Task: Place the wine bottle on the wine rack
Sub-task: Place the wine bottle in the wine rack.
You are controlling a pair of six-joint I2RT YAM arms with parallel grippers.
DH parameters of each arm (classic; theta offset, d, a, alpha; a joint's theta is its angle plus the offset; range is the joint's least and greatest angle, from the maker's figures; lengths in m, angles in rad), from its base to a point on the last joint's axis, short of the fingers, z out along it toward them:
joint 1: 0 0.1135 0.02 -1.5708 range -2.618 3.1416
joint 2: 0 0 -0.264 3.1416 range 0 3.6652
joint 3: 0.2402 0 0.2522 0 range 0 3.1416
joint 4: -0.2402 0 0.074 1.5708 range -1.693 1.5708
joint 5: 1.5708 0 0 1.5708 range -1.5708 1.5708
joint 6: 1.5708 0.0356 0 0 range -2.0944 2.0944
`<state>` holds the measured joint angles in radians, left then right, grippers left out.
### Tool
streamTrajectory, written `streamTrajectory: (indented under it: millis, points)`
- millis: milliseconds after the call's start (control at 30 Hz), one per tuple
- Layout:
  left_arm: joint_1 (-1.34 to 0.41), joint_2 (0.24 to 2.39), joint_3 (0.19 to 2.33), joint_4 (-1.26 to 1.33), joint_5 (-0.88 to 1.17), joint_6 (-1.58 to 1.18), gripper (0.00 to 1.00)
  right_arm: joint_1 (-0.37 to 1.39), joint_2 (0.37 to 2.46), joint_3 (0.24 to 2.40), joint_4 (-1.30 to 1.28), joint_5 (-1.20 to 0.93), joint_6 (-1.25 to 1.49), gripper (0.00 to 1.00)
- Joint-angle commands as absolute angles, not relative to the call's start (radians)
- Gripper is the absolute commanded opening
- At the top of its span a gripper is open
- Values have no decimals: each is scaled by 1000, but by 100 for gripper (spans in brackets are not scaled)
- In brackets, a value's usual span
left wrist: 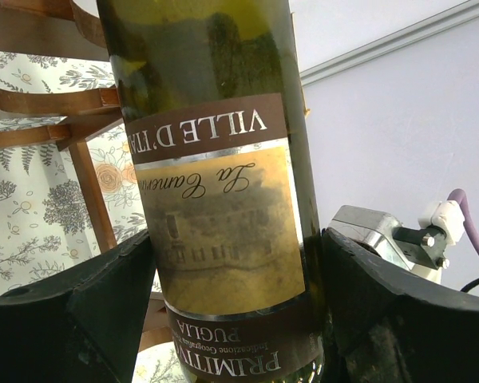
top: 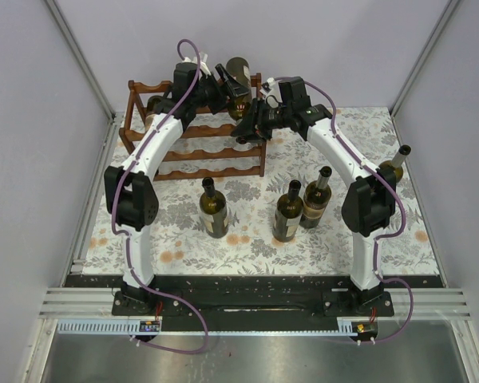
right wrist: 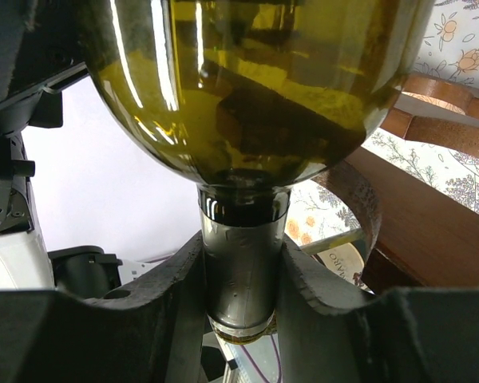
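Top external view: the wine bottle [top: 239, 86] is seen raised over the rear top of the wine rack [top: 193, 152]. It is tilted, with its base toward the back wall and its neck toward the near side. Whether it touches the rack cannot be determined. The left gripper [top: 221, 86] is applied to the bottle's body from the left. The right gripper [top: 254, 126] is applied at the neck end.

Left wrist view: the labelled body is recorded between two black fingers [left wrist: 96, 311]. These are set wide apart and pressed against either side of the glass.

Right wrist view: the jaws are partly closed and clamped on the neck, just under the shoulder. Both fingers are noted against the neck. A rail of the rack is seen close beside it.

The table is covered by a floral cloth [top: 184, 239]. Four standing bottles [top: 215, 209] are noted upright on it, in front of and to the right of the rack. The area is enclosed by pale grey wall panels [top: 327, 40] in metal framing.
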<state>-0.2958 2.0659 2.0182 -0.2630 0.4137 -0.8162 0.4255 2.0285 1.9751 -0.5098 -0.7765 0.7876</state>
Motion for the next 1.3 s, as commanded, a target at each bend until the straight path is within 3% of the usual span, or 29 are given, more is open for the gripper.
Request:
streamTrajectory:
  millis: [0,167,333,467,667,1067,1267]
  points:
    - [-264,2144,2013,-365,403,-491,70,350,1922,2057,-327,-825,845,13]
    - [-267,2158,2019,-373,408,-491,85,350,1924,2056,-321,-822,862,13]
    - [-267,2154,2016,-374,393,-485,87,350,1927,2052,-321,-828,864,12]
    - [-267,2154,2016,-377,394,-477,99,350,1927,2051,-322,-830,871,12]
    - [-267,2158,2019,-379,394,-469,99,350,1924,2034,-316,-825,882,13]
    - [-267,2149,2020,-397,397,-439,99,354,1899,1913,-236,-825,907,50]
    - [-267,2149,2019,-403,400,-434,99,374,1902,1868,-199,-828,923,56]
